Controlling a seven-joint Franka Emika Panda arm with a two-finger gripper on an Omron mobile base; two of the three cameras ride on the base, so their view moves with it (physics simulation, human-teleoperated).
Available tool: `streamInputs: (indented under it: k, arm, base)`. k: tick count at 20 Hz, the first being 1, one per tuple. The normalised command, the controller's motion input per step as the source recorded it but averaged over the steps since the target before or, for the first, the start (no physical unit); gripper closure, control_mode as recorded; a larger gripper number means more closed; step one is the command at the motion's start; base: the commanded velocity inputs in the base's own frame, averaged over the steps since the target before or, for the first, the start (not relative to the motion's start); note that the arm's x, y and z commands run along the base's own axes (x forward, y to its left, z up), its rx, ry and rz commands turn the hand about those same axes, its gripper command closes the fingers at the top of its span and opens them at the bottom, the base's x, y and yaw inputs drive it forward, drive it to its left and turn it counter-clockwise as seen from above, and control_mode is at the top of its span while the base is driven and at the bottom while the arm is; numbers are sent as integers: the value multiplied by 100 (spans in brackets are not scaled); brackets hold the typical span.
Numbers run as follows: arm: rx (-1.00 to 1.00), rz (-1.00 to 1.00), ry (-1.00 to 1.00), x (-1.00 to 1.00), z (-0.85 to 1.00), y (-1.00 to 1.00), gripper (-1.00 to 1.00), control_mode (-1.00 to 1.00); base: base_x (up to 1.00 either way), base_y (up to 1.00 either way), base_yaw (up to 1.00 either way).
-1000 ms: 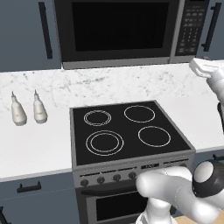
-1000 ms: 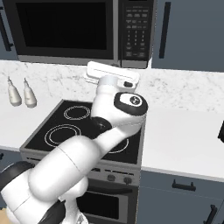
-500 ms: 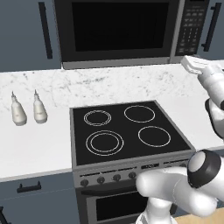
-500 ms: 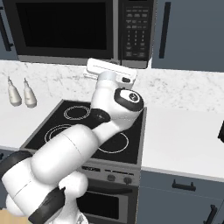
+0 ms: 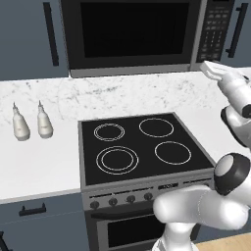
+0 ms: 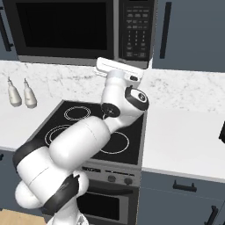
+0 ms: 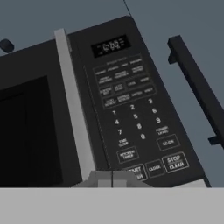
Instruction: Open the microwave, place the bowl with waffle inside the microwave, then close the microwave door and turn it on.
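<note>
The microwave (image 5: 132,37) hangs above the stove with its dark glass door (image 6: 61,30) shut. Its black keypad panel (image 7: 131,113) stands close in front of my gripper (image 7: 113,177), whose fingertips sit together low under the start key, holding nothing. The white hand (image 6: 118,69) is raised just below the keypad (image 6: 136,28), at the microwave's lower right corner (image 5: 215,71). A steel strip (image 7: 74,109) divides door glass from keypad. The bowl and the waffle are out of view.
A black-topped stove (image 5: 142,147) with four ring burners lies below. Two pale bottles (image 5: 19,125) (image 5: 44,122) stand on the marble counter at left. A dark blue cabinet with a black bar handle (image 7: 197,87) is right of the microwave.
The hand has crept a little up and left toward the keypad's lower edge. The microwave door has stayed shut.
</note>
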Motion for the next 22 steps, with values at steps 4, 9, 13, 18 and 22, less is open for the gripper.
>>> streamInputs:
  k: [4, 9, 13, 18, 22]
  arm:
    - [0, 5, 0, 40, -2, -10, 100, -100]
    - [-2, 5, 0, 41, -4, -8, 100, -100]
    - [-2, 4, 0, 47, -14, -20, 100, -100]
    - [-1, 3, 0, 51, -12, -25, 100, -100]
    - [0, 3, 0, 60, -5, -22, 100, -100]
  base:
    - [0, 0, 0]
    - [0, 0, 0]
    - [0, 0, 0]
    - [0, 0, 0]
    - [0, 0, 0]
